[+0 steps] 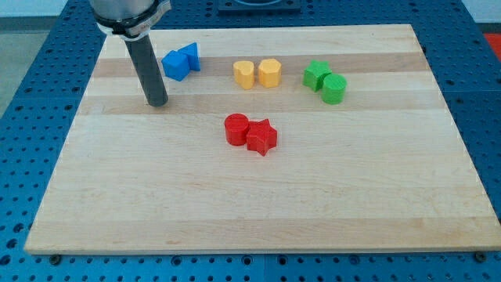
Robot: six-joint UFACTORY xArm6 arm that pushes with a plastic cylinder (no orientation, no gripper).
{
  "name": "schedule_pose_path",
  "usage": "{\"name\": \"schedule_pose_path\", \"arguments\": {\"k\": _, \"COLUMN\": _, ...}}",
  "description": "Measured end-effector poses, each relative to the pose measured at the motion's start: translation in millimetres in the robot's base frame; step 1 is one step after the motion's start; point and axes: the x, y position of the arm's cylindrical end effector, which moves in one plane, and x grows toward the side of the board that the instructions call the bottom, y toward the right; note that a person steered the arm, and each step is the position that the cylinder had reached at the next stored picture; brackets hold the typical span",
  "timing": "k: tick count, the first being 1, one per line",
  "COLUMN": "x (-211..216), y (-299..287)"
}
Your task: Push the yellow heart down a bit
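my tip rests well left of the yellow heart, touching nothing.

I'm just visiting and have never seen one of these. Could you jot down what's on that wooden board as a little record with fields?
board: wooden table top
my tip: at the view's upper left, touching no block
blue blocks: pair right of my tip
yellow blocks: yellow heart beside a second yellow block
green blocks: two at the view's upper right
red blocks: cylinder touching star, near centre
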Motion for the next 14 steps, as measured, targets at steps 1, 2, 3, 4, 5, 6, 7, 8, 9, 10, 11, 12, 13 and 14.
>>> {"name": "schedule_pose_path", "arguments": {"k": 1, "x": 0, "y": 1}}
{"name": "schedule_pose_path", "arguments": {"k": 2, "x": -5, "y": 10}}
{"name": "schedule_pose_path", "arguments": {"k": 3, "x": -20, "y": 23}}
{"name": "schedule_pose_path", "arguments": {"k": 4, "x": -31, "y": 33}}
{"name": "schedule_pose_path", "arguments": {"k": 5, "x": -31, "y": 33}}
{"name": "schedule_pose_path", "arguments": {"k": 6, "x": -32, "y": 38}}
{"name": "schedule_pose_path", "arguments": {"k": 7, "x": -42, "y": 52}}
{"name": "schedule_pose_path", "arguments": {"k": 8, "x": -51, "y": 59}}
{"name": "schedule_pose_path", "arguments": {"k": 9, "x": -59, "y": 77}}
{"name": "schedule_pose_path", "arguments": {"k": 10, "x": -69, "y": 102}}
{"name": "schedule_pose_path", "arguments": {"k": 11, "x": -78, "y": 107}}
{"name": "schedule_pose_path", "arguments": {"k": 12, "x": -88, "y": 124}}
{"name": "schedule_pose_path", "arguments": {"k": 13, "x": -93, "y": 136}}
{"name": "schedule_pose_path", "arguments": {"k": 14, "x": -95, "y": 136}}
